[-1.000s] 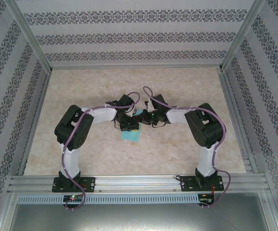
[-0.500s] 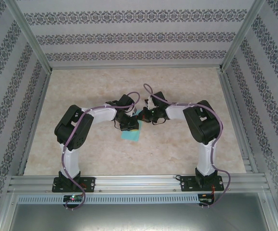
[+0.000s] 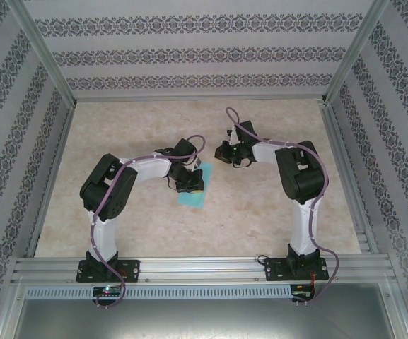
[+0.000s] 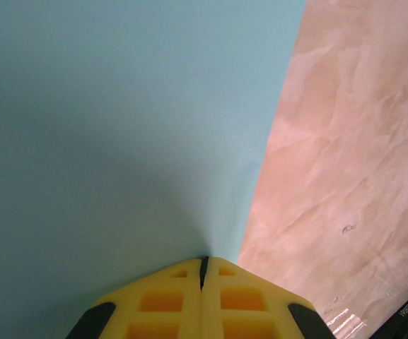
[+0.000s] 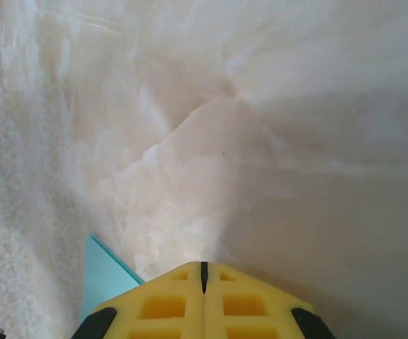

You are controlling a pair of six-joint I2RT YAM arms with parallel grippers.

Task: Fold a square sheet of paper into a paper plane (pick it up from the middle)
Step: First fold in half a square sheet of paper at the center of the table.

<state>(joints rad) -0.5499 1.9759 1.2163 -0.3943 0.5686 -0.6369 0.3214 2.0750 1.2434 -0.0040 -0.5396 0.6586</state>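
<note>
The turquoise square sheet of paper (image 3: 194, 198) lies flat on the marble table, partly hidden under my left arm's wrist. My left gripper (image 3: 189, 183) is shut with its yellow fingertips (image 4: 189, 272) resting down on the paper (image 4: 119, 127), close to its right edge. My right gripper (image 3: 223, 152) is shut and holds nothing; it stands apart from the paper, farther back and to the right. In the right wrist view its gripper (image 5: 204, 267) hovers over bare table with one paper corner (image 5: 105, 279) at the lower left. The paper plane is out of view.
The marble tabletop (image 3: 274, 205) is ringed by an aluminium frame (image 3: 196, 268) and patterned walls (image 3: 189, 56). Both arm bases stand on the near rail. Bare table lies beyond and to both sides of the paper.
My right gripper has pulled away from the paper, moving back and to the right, still shut. The left gripper and the paper have stayed where they were.
</note>
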